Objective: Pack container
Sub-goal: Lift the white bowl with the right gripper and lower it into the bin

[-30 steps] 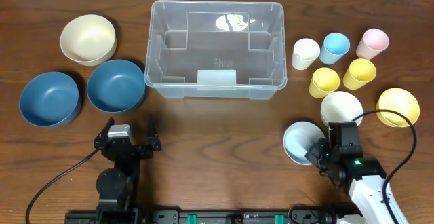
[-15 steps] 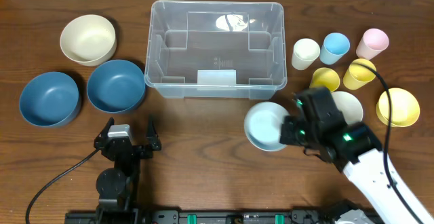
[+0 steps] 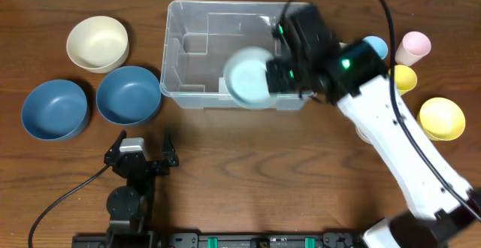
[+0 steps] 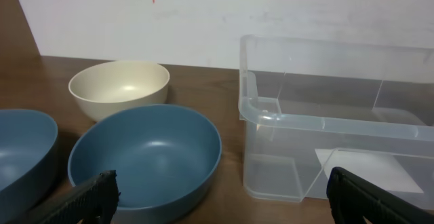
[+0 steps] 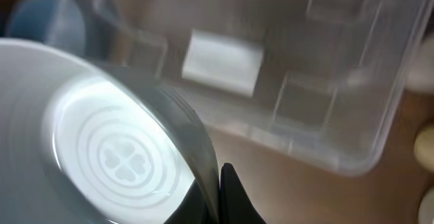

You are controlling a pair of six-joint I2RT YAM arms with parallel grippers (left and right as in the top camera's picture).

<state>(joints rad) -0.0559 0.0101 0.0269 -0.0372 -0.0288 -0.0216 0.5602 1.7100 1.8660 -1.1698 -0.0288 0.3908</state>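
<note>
Your right gripper (image 3: 282, 75) is clamped on the rim of a pale blue bowl (image 3: 250, 77), which hangs tilted and blurred over the near wall of the container (image 3: 167, 52) — you can't tell whether it touches the plastic. The clear container sits at the middle back of the table (image 3: 225, 173), with a dark blue bowl (image 3: 128, 94) just beside its left wall and a cream bowl (image 3: 97, 43) farther left. Your left gripper (image 3: 143, 152) rests near the front edge — fingers spread wide apart.

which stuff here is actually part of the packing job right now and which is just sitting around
In the job: container, pale blue bowl, right gripper holding it.
Sitting around: dark blue bowls, cream bowl, yellow bowl, pink cup, yellow cup, left gripper.
</note>
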